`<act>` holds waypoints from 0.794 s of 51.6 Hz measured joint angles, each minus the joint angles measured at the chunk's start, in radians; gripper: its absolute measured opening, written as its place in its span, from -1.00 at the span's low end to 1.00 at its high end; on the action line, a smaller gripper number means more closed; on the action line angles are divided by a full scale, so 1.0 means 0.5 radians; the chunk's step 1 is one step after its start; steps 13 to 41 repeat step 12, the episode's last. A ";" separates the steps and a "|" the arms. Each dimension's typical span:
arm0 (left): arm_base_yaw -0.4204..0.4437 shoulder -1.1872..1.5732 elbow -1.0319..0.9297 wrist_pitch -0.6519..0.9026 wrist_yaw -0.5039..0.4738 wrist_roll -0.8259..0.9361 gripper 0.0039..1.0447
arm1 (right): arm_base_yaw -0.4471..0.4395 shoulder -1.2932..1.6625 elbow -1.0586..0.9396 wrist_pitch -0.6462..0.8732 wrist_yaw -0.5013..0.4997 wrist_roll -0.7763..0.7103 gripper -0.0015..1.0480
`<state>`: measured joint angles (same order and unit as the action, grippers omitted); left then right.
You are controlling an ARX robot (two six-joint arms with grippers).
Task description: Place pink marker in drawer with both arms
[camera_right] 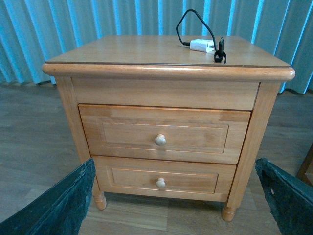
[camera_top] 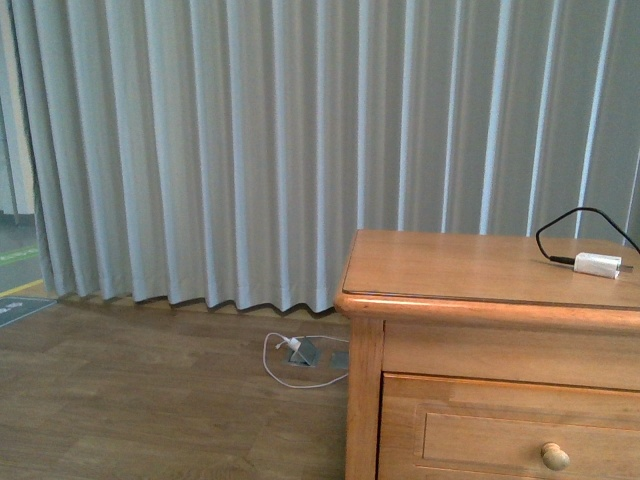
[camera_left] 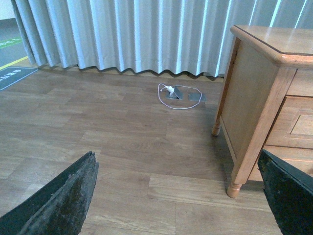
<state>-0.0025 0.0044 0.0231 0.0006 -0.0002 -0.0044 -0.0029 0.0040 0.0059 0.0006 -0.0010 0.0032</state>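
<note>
Facing the nightstand (camera_right: 166, 73), I see its top drawer (camera_right: 164, 133) closed, honey wood, round knob (camera_right: 160, 140). Both my grippers (camera_left: 176, 196) (camera_right: 176, 196) are spread, empty. No marker visible.

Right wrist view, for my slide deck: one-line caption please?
Honey-coloured wooden nightstand, both knobbed drawers shut, white charger block with black cable on top, framed by the right gripper with jaws open.

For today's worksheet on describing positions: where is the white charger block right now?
The white charger block lies on top of the honey-coloured wooden nightstand, toward its back right corner in the right wrist view, its black cable looping behind it; the front view shows it too.
</note>
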 joint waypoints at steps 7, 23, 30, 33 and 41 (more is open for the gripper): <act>0.000 0.000 0.000 0.000 0.000 0.000 0.89 | 0.000 0.000 0.000 0.000 0.000 0.000 0.84; 0.000 0.000 0.000 0.000 0.000 0.000 0.89 | 0.000 0.000 0.000 0.000 0.000 -0.001 0.84; 0.000 0.000 0.000 0.000 0.000 0.000 0.89 | 0.000 0.000 0.000 0.000 0.000 -0.001 0.84; 0.000 0.000 0.000 0.000 0.000 0.000 0.89 | 0.000 0.000 0.000 0.000 0.000 -0.001 0.84; 0.000 0.000 0.000 0.000 0.000 0.000 0.89 | 0.000 0.000 0.000 0.000 0.000 -0.001 0.84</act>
